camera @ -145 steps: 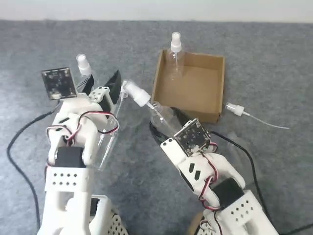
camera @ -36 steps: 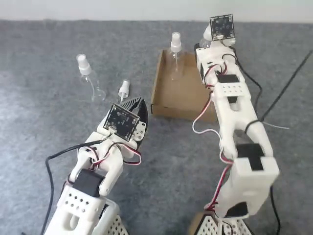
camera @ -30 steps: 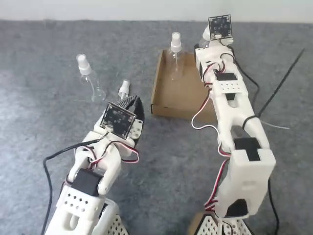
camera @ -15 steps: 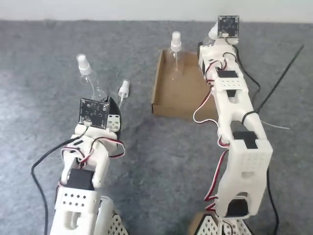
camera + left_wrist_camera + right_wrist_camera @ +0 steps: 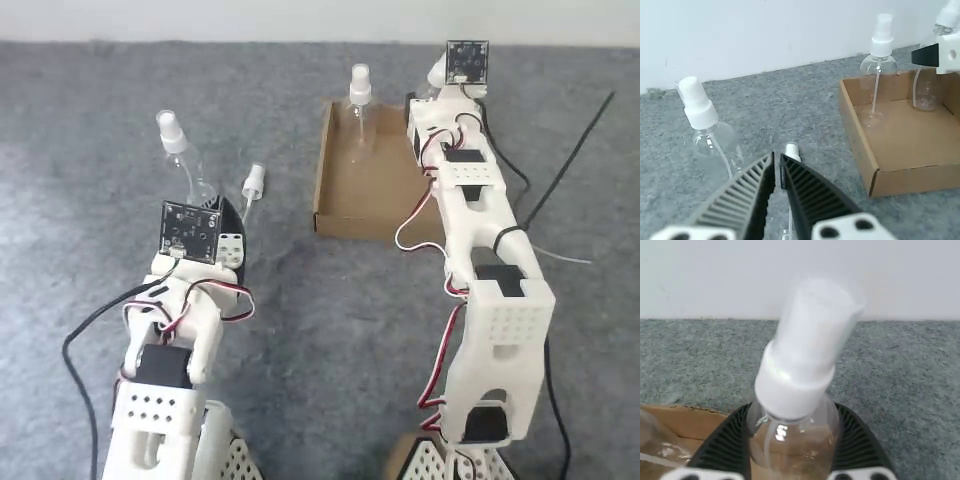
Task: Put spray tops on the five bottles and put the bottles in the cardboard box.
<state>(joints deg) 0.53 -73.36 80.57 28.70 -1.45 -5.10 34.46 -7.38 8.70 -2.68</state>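
Plainly, the right fingers [image 5: 722,450] grip a capped bottle [image 5: 800,390] upright in the box's [image 5: 360,222] far corner, base near its floor; the left fingers [image 5: 747,195], nearly closed and empty, sit beside another bottle [image 5: 791,150].

A capped bottle [image 5: 710,135] and spray top [image 5: 791,150] crowd the left hand [image 5: 776,159].

Left arm [image 5: 170,330]: folded, left gripper [image 5: 777,158] fingers [image 5: 755,185] nearly together. Right arm [image 5: 480,230]: extended toward the counter's [image 5: 80,100] far edge, right gripper [image 5: 790,442] clamping bottle [image 5: 795,405].
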